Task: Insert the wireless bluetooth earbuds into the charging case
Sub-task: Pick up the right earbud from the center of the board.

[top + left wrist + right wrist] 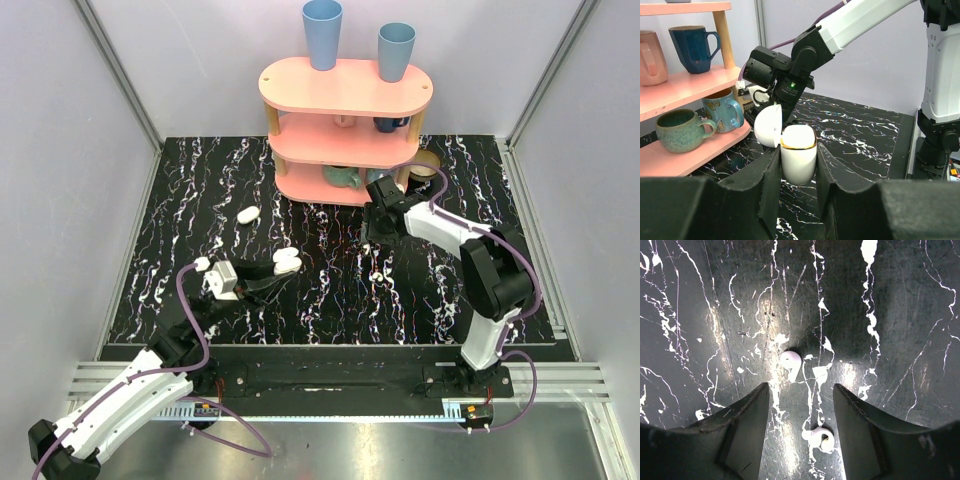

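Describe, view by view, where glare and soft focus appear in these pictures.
Right wrist view: lamp glare washes the black white-veined marbled tabletop grey around the small white earbuds; the dark fingers of the right gripper are soft. Left wrist view: the glossy white oval charging case is sharp; the black fingers of the left gripper clamping it blur. Top view: even light, no strong glare.

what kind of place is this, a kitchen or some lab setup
Most likely a robotics lab test cell: left arm and right arm bolted at a black marbled table, plain white panels on aluminium framing around it, and a pink shelf of mugs.
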You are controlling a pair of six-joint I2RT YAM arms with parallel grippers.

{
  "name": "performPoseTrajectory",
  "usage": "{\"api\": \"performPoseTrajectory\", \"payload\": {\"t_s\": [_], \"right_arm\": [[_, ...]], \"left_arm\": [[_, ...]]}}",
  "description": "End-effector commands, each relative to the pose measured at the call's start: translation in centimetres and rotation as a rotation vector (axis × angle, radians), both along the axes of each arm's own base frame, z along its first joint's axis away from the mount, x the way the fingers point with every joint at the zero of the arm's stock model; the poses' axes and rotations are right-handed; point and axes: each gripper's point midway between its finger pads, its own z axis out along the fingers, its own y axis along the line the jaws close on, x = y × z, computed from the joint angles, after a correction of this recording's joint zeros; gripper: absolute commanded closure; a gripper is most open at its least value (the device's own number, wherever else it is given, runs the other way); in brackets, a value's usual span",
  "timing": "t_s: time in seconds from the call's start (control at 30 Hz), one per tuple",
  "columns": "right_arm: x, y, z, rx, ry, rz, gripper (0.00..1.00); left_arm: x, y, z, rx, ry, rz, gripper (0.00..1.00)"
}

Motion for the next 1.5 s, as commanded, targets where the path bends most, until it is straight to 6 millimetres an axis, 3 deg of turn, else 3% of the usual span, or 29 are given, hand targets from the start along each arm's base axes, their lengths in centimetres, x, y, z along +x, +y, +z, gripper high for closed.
{"api": "performPoseTrajectory", "payload": {"t_s": [0.0, 1.0, 1.47], "right_arm": [[1.7, 0.6, 0.7, 0.001, -0.040, -0.002, 0.43], [2.4, 1.9, -2.1, -0.102, -0.020, 0.038, 0.47], [2.6, 1.4, -2.8, -0.157, -0.010, 0.048, 0.54]], "left_arm": [[0.0, 0.4, 2.6, -0.065, -0.067, 0.018, 1.00], [0.4, 0.4, 2.6, -0.060, -0.064, 0.035, 1.00], [0.4, 0.4, 2.6, -0.062, -0.063, 0.036, 1.00]]}}
